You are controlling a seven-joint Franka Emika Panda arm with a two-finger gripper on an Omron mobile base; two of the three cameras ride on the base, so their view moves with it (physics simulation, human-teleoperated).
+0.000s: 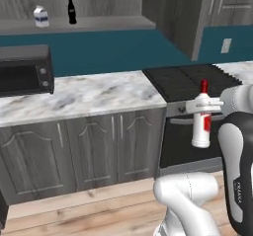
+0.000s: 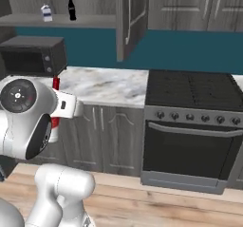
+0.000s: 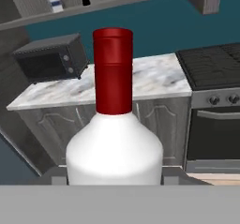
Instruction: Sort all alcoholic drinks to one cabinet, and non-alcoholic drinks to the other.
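Before the stove (image 1: 197,82), well above the floor, clamped upright in the gripper (image 1: 201,107): 1 red-capped bottle (image 1: 201,119), jaws pinching its white body just below the neck, likely kept vertical for safe carriage toward a cabinet. Up on the open shelf (image 1: 99,23) over the microwave (image 1: 24,71), already parked side by side: milk carton (image 1: 41,17) and cola bottle (image 1: 72,11), probably the non-alcoholic spot.
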